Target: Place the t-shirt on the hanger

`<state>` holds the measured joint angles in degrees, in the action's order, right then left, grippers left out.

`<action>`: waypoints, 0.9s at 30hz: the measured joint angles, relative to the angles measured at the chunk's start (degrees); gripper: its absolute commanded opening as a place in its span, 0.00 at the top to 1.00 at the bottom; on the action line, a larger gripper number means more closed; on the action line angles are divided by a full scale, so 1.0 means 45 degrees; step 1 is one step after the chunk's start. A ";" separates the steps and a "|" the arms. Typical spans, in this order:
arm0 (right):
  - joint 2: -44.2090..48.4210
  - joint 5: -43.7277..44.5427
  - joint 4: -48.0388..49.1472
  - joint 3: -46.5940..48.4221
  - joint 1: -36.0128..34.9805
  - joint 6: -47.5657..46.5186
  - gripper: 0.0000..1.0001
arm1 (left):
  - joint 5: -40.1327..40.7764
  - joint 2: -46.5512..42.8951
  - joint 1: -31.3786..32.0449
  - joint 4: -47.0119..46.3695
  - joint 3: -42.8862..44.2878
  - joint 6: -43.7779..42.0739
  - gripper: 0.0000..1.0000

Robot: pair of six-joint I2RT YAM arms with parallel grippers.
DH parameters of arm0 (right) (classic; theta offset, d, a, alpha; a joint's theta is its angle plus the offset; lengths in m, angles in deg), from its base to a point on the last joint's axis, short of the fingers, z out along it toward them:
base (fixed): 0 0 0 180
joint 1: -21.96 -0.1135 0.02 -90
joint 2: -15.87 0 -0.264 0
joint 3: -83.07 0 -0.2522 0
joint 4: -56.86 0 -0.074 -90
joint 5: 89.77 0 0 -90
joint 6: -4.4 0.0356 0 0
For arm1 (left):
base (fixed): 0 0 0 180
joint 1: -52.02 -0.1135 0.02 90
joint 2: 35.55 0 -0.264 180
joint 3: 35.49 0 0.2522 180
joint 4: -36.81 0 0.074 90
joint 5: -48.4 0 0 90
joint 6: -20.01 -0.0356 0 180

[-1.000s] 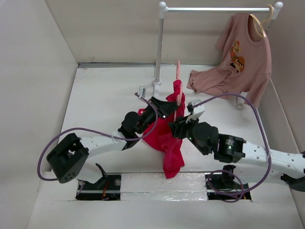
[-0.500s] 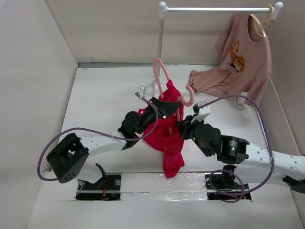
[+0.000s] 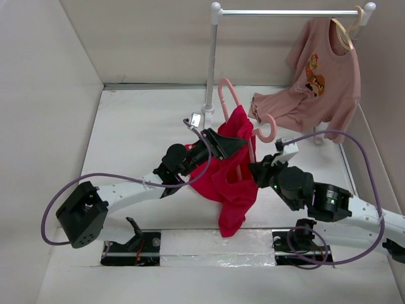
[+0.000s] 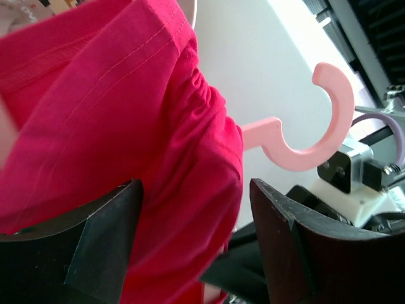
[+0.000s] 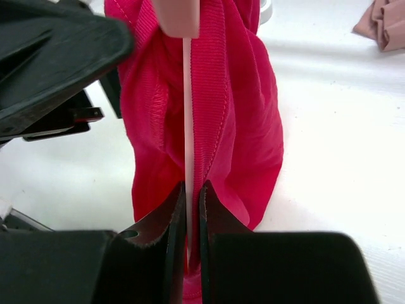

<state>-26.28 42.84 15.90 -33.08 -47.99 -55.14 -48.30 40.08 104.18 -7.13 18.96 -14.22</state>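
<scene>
Red fabric fills the middle of the top view: the t-shirt hangs bunched between the two arms, its lower end trailing toward the bottom centre over the white table. The hanger pokes out above it, its hook and one curled end just right of centre.

In the right wrist view we see the right gripper with its fingers drawn narrow, pinching the hanger's thin bar, with red cloth on both sides of the bar.

In the left wrist view the left gripper has its fingers wide apart. The shirt lies between them against the left-hand finger, and a slim gap shows at the other. The curled pink end juts out at upper right.

A dusty-pink shirt hangs from the rail at the upper right of the top view.
</scene>
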 measured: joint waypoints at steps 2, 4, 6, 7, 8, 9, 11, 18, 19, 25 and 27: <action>0.0340 -0.0136 -0.0194 0.0000 0.0204 -0.0015 1.00 | 0.0029 -0.0204 0.0005 0.0685 0.0209 -0.0529 0.39; 0.0627 -0.0355 -0.0340 0.0000 0.0437 -0.0049 1.00 | 0.0165 -0.0384 0.0005 0.1127 0.0481 -0.0899 0.56; 0.0831 -0.0602 -0.0505 0.0000 0.0622 -0.0063 1.00 | 0.0476 -0.0675 0.0005 0.1676 0.0578 -0.1355 0.68; 0.0903 -0.0714 -0.0597 0.0000 0.0670 -0.0063 1.00 | 0.0738 -0.0865 0.0005 0.2035 0.0593 -0.1647 0.70; 0.0971 -0.0869 -0.0651 0.0000 0.0733 -0.0092 1.00 | 0.1103 -0.1015 0.0005 0.2467 0.0690 -0.1987 0.70; 0.1030 -0.1030 -0.0709 0.0000 0.0782 -0.0136 1.00 | 0.1477 -0.1107 0.0024 0.2958 0.0899 -0.2370 0.70; 0.1069 -0.1350 -0.0811 0.0005 0.0811 -0.0199 1.00 | 0.2079 -0.1122 0.0000 0.3687 0.1467 -0.3050 0.61; 0.1370 -0.2297 -0.1127 0.0015 0.0816 -0.0345 1.00 | 0.1894 -0.0665 -0.0957 0.4770 0.3259 -0.5503 0.38; 0.1447 -0.2365 -0.1195 0.0015 0.0816 -0.0345 1.00 | 0.1763 -0.0544 -0.1044 0.4818 0.3434 -0.5833 0.38; 0.1870 -0.2637 -0.1379 0.0024 0.0816 -0.0389 1.00 | 0.1112 -0.0355 -0.1141 0.5168 0.3580 -0.7004 0.29; 0.1962 -0.2691 -0.1423 0.0024 0.0816 -0.0398 1.00 | 0.0835 -0.0345 -0.1239 0.5163 0.3570 -0.7159 0.29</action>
<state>-17.45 30.73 9.50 -32.97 -44.32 -56.94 -44.54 38.53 98.61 16.11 35.02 -46.44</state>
